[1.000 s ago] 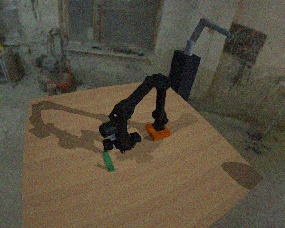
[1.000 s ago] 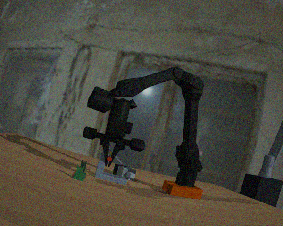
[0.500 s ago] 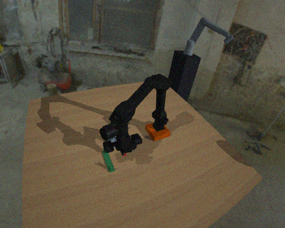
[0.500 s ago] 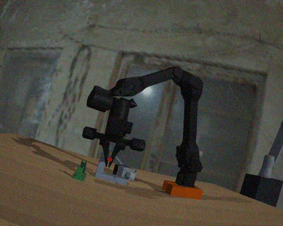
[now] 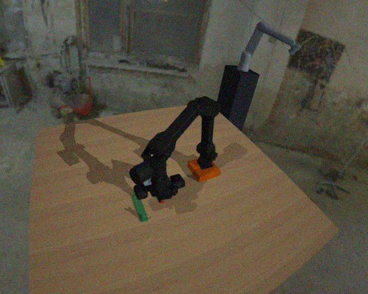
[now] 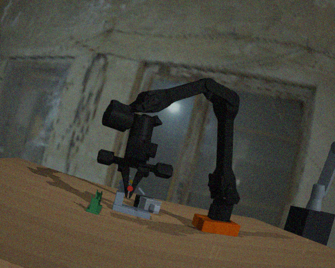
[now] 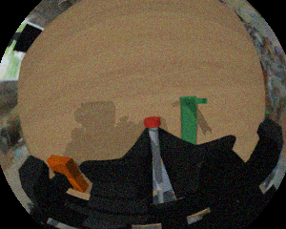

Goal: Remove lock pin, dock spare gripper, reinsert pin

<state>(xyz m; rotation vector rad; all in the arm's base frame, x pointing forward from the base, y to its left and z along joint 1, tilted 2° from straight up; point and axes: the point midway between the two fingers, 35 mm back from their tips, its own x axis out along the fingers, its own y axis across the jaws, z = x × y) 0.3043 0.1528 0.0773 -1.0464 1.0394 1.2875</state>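
Exterior view: small green notched stand standing on wood-grain table; just beside it, grey-blue angular mount resting; above mount, black two-fingered gripper gripping red-headed pin; orange block base sitting apart.

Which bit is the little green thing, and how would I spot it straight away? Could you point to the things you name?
Find the brown wood-grain table [image 5: 184, 247] [image 6: 75, 236] [image 7: 133, 62], then the black jointed arm [image 5: 181, 121] [image 6: 225, 135] on its orange block. Away from that block, past the arm's gripper [image 6: 128, 197] [image 7: 151, 130], lies a narrow green bar [image 5: 140, 207] [image 6: 95, 204] [image 7: 189, 119], the only green piece there.
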